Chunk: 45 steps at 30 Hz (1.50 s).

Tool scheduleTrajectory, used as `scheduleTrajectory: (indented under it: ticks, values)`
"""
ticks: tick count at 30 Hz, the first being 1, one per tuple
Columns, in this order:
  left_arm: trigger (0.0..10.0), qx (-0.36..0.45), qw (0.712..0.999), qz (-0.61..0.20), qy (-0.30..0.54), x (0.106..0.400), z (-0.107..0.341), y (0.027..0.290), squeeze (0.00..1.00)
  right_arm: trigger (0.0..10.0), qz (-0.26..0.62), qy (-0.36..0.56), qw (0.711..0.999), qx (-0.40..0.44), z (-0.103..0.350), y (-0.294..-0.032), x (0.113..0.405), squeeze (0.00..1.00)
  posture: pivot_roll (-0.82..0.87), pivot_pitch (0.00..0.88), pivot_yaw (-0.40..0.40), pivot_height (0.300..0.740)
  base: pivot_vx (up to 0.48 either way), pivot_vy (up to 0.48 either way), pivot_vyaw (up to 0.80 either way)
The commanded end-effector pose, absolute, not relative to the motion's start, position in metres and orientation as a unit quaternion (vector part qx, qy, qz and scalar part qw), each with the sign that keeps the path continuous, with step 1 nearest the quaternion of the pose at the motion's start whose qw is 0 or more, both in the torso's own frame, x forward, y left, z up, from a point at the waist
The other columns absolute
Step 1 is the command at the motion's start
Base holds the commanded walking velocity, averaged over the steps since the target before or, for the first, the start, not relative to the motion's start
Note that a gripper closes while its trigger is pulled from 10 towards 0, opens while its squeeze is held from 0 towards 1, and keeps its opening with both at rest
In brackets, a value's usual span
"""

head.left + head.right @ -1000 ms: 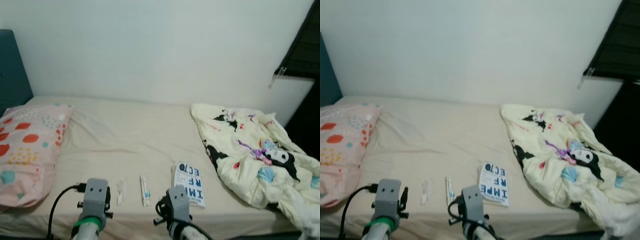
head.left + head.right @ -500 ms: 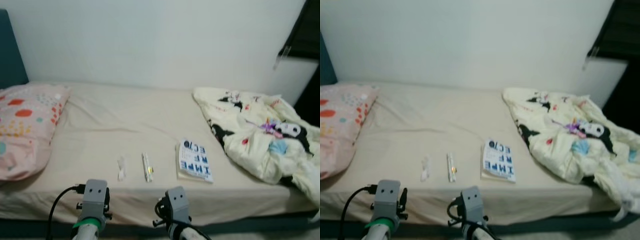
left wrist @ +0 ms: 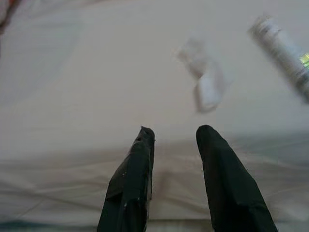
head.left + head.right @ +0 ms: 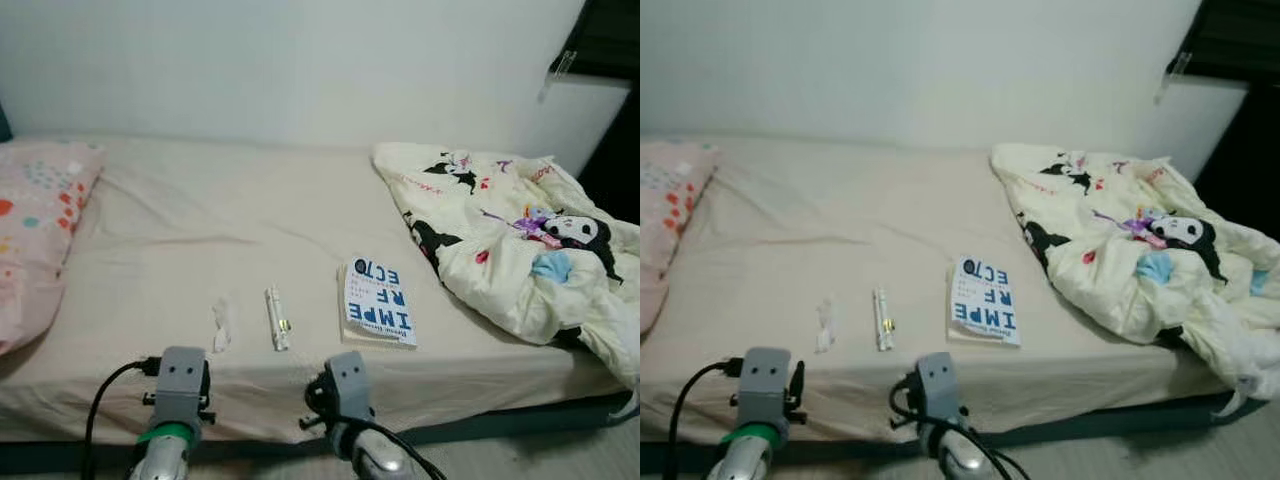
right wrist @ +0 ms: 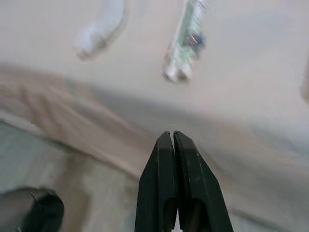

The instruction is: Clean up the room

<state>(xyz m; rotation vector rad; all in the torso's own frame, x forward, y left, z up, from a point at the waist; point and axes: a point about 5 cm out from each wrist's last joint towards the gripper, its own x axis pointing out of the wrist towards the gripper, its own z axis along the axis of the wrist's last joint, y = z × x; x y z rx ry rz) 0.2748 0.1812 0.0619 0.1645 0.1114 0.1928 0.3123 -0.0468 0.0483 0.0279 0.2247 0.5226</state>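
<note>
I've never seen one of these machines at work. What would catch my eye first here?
Probably the crumpled cartoon-print blanket heaped on the right end of the bed, and the pink spotted pillow at the left end. Near the front edge lie a blue-and-white book, a small tube and a white scrap. Below them hover the left pincer, open, and the right pincer, shut.

Bed sheet matt beige cloth, creased; book glossy paper cover; left pincer smooth black plastic.
</note>
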Motion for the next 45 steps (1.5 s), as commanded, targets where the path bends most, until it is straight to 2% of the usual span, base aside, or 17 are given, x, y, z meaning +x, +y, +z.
scheduleTrajectory:
  ticks: [1, 6, 11, 12, 13, 14, 20, 28, 33, 37, 42, 43, 44, 45]
  values:
    - [10.0, 0.094, 0.987, 0.11, 0.066, 0.266, 0.058, 0.189, 0.0, 10.0, 0.261, 0.127, 0.957, 0.027, 0.046, -0.04, 0.312, 0.0, 0.12, 0.129, -0.114, 0.55, 0.0, 0.0, 0.0]
    - [10.0, 0.11, 0.985, 0.128, 0.032, 0.254, 0.071, 0.203, 0.0, 10.0, 0.285, 0.087, 0.953, 0.06, 0.077, -0.018, 0.328, 0.0, 0.15, 0.173, -0.148, 0.55, 0.0, 0.0, 0.0]
    - [10.0, 0.128, 0.983, 0.129, 0.013, 0.248, 0.08, 0.208, 0.0, 10.0, 0.291, 0.067, 0.952, 0.071, 0.094, -0.01, 0.338, 0.0, 0.17, 0.2, -0.176, 0.55, 0.0, 0.0, 0.0]
    - [10.0, 0.137, 0.982, 0.127, 0.008, 0.245, 0.083, 0.209, 0.0, 10.0, 0.292, 0.061, 0.952, 0.071, 0.098, -0.008, 0.34, 0.08, 0.17, 0.203, -0.181, 0.55, 0.0, 0.0, 0.0]
    - [10.0, 0.137, 0.982, 0.127, 0.008, 0.245, 0.083, 0.209, 0.0, 10.0, 0.292, 0.061, 0.952, 0.071, 0.098, -0.008, 0.34, 0.08, 0.17, 0.203, -0.181, 0.55, 0.0, 0.0, 0.0]
    - [10.0, 0.147, 0.981, 0.124, 0.002, 0.241, 0.087, 0.21, 0.0, 10.0, 0.289, 0.056, 0.952, 0.077, 0.103, -0.007, 0.343, 1.0, 0.19, 0.212, -0.194, 0.55, 0.0, 0.0, 0.0]
    - [10.0, 0.168, 0.978, 0.119, -0.006, 0.225, 0.096, 0.214, 0.0, 10.0, 0.288, 0.054, 0.951, 0.098, 0.118, 0.001, 0.351, 1.0, 0.22, 0.229, -0.218, 0.55, 0.0, 0.0, 0.0]
    - [10.0, 0.16, 0.986, 0.034, -0.013, 0.195, 0.105, 0.199, 0.0, 10.0, 0.294, 0.073, 0.946, 0.116, 0.128, 0.015, 0.355, 1.0, 0.29, 0.261, -0.248, 0.55, 0.0, 0.0, 0.0]
    - [10.0, 0.177, 0.983, 0.047, 0.019, 0.167, 0.101, 0.208, 0.0, 10.0, 0.294, 0.076, 0.948, 0.09, 0.13, 0.02, 0.354, 1.0, 0.33, 0.296, -0.275, 0.55, 0.0, 0.0, 0.0]
    - [10.0, 0.181, 0.982, 0.052, 0.024, 0.161, 0.103, 0.21, 0.0, 10.0, 0.281, 0.07, 0.954, 0.072, 0.131, 0.018, 0.356, 1.0, 0.35, 0.298, -0.281, 0.55, 0.0, 0.0, 0.0]
    - [10.0, 0.181, 0.982, 0.057, 0.025, 0.157, 0.108, 0.211, 0.0, 10.0, 0.263, 0.08, 0.956, 0.098, 0.13, 0.015, 0.357, 1.0, 0.36, 0.307, -0.288, 0.55, 0.0, 0.0, 0.0]
    - [10.0, 0.181, 0.981, 0.057, 0.026, 0.156, 0.108, 0.211, 0.0, 10.0, 0.261, 0.081, 0.957, 0.096, 0.129, 0.015, 0.357, 0.94, 0.37, 0.306, -0.288, 0.55, 0.0, 0.0, 0.0]
    - [10.0, 0.182, 0.981, 0.056, 0.027, 0.155, 0.108, 0.211, 0.0, 10.0, 0.257, 0.083, 0.959, 0.087, 0.128, 0.015, 0.357, 0.44, 0.37, 0.308, -0.287, 0.55, 0.0, 0.0, 0.0]
    - [10.0, 0.183, 0.981, 0.056, 0.028, 0.155, 0.109, 0.211, 0.0, 10.0, 0.254, 0.085, 0.96, 0.079, 0.127, 0.016, 0.357, 0.44, 0.37, 0.308, -0.287, 0.55, 0.0, 0.0, 0.0]
